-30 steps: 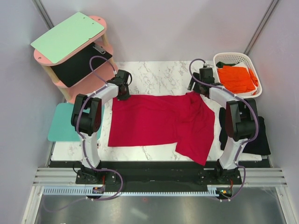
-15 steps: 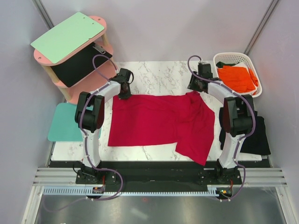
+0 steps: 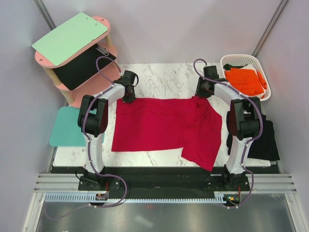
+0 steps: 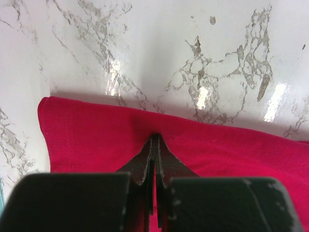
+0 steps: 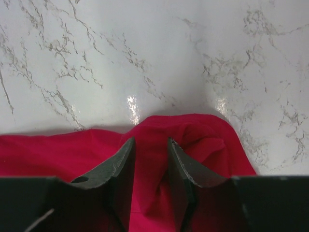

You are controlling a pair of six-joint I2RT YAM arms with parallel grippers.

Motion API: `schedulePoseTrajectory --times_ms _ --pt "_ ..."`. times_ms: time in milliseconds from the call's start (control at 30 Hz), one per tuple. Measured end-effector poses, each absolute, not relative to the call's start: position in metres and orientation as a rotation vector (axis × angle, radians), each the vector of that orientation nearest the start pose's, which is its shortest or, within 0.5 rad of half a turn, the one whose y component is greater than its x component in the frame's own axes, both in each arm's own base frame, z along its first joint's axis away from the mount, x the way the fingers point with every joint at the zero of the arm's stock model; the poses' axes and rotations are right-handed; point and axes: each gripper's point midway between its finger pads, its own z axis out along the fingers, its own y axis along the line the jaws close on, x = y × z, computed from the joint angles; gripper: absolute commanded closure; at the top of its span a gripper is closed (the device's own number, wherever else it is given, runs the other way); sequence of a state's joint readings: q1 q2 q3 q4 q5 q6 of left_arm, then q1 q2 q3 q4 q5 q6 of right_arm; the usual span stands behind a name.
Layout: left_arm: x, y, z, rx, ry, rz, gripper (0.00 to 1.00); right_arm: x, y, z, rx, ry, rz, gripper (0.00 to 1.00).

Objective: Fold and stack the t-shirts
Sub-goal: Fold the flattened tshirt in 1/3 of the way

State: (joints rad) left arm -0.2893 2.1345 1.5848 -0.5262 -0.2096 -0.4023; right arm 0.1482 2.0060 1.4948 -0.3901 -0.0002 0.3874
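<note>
The crimson t-shirt (image 3: 159, 128) lies spread across the tabletop (image 3: 164, 77). Its right part is doubled over and reaches toward the near edge, and no neat fold has been made. The black t-shirt (image 3: 265, 142) is slumped beside the right arm, on the tabletop's right side.

Over the last second the cloth has scarcely stirred, but both arms have shifted along its far edge: the left slightly rightward, the right leftward off the basket side. This reads as both arms settling onto grasp points at the far hem, likely before the first fold is drawn toward the near edge.

The left pincer (image 4: 155, 140) is closed to a sliver and pinches the far hem a little in from the shirt's left corner. The right pincer (image 5: 150, 141) stands narrowly parted astride a bunched hump at the far right corner. Red cloth fills the gap, but whether it is clamped cannot be told.

Farthest right, the orange t-shirt (image 3: 244, 79) rests in the white basket (image 3: 231, 59), well apart from both pincers.
</note>
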Motion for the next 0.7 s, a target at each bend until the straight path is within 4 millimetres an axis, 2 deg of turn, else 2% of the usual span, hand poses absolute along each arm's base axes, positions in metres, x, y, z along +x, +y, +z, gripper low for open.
schedulePoseTrajectory --times_ms 33,67,200,300,433,700 --pt "0.472 -0.119 0.022 -0.216 2.599 0.035 0.98 0.49 0.089 0.065 0.294 2.476 0.227 0.69" --pt "0.472 -0.119 0.022 -0.217 2.599 0.035 0.98 0.488 0.089 0.064 0.291 2.483 0.223 0.8" --pt "0.471 -0.119 0.022 -0.217 2.6 0.035 0.98 0.484 0.087 0.062 0.28 2.502 0.213 0.96" --pt "0.471 -0.119 0.022 -0.217 2.599 0.037 0.98 0.483 0.086 0.062 0.28 2.504 0.206 1.0" --pt "0.471 -0.118 0.022 -0.217 2.597 0.05 0.98 0.485 0.082 0.065 0.29 2.49 0.174 1.0" --pt "0.471 -0.11 0.022 -0.229 2.592 0.106 0.98 0.489 0.058 0.08 0.344 2.427 0.029 1.0"
